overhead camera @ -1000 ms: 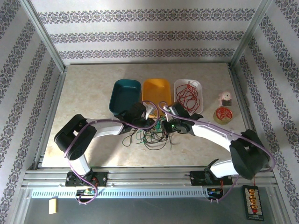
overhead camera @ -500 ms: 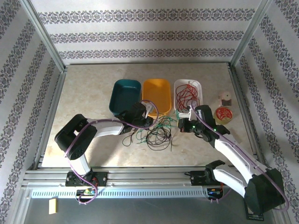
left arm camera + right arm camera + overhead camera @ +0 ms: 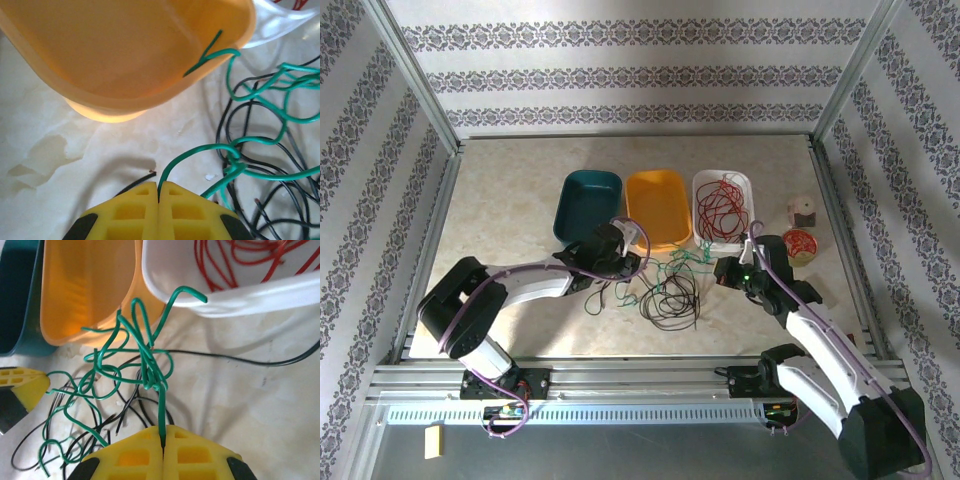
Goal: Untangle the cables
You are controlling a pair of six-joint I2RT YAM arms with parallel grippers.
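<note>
A teal tray [image 3: 588, 203], an orange tray [image 3: 657, 203] and a white tray [image 3: 722, 173] are lined up on the desk [image 3: 510, 210]; a pale reel [image 3: 803, 212] and a red-wire reel [image 3: 798, 245] are placed right of them.

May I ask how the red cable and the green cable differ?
The red cable lies coiled in the white tray; the green cable sprawls on the table, tangled with black cable. Nothing grips the red cable; the left gripper and right gripper both pinch green cable. Both are thin.

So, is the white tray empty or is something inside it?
Not empty. The white tray holds a loose coil of red cables, seen from above and from the right wrist.
</note>
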